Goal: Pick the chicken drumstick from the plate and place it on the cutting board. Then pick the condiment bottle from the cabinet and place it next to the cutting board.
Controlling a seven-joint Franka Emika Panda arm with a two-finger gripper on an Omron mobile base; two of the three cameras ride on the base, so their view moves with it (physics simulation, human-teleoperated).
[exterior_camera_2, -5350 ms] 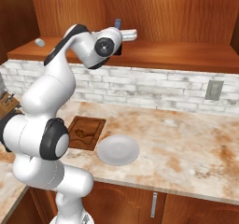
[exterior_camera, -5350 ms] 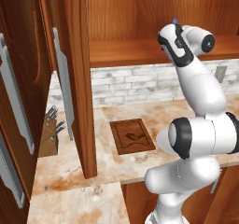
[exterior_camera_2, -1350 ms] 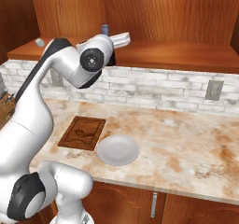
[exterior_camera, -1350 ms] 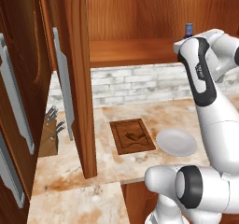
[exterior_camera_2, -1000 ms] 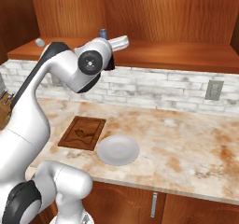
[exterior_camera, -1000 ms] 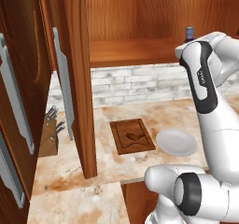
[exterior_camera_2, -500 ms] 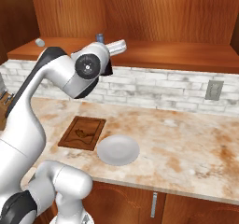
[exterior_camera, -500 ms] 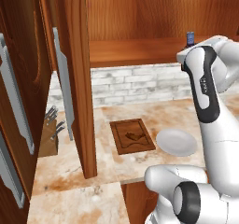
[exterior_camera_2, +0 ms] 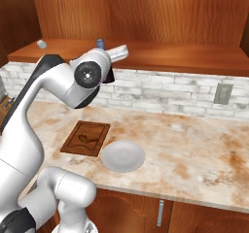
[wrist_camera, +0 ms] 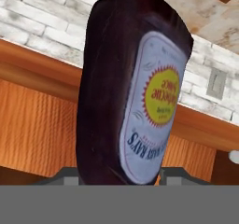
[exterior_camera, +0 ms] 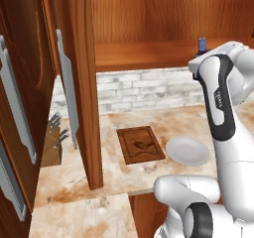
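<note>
At the cabinet shelf: the bottle (wrist_camera: 135, 92) is up at shelf level of the cabinet (exterior_camera: 149, 53), its blue cap (exterior_camera: 202, 43) showing just above the arm in the left base view and at (exterior_camera_2: 99, 43) in the right base view.
Bottle axis: in the hand view the long axis runs along the frame's height, leaning slightly; the label text reads inverted there. The base views show part of the dark body and the cap, which sits on top, so the bottle looks roughly upright in the room.
Claw: the gripper (wrist_camera: 116, 171) is partly closed, jaws on either side of the bottle's dark body, pinching it; fingertips mostly hidden behind the bottle.
Board: the cutting board (exterior_camera: 141, 144) lies flat on the counter (exterior_camera_2: 194, 144) with the drumstick (exterior_camera: 141, 145) on it, near its middle.
Plate: the white plate (exterior_camera: 187, 150) sits just beside the board on the counter, nothing on it.
Other: a knife block (exterior_camera: 53, 143) stands on the counter beside the open cabinet door (exterior_camera: 82, 83).
</note>
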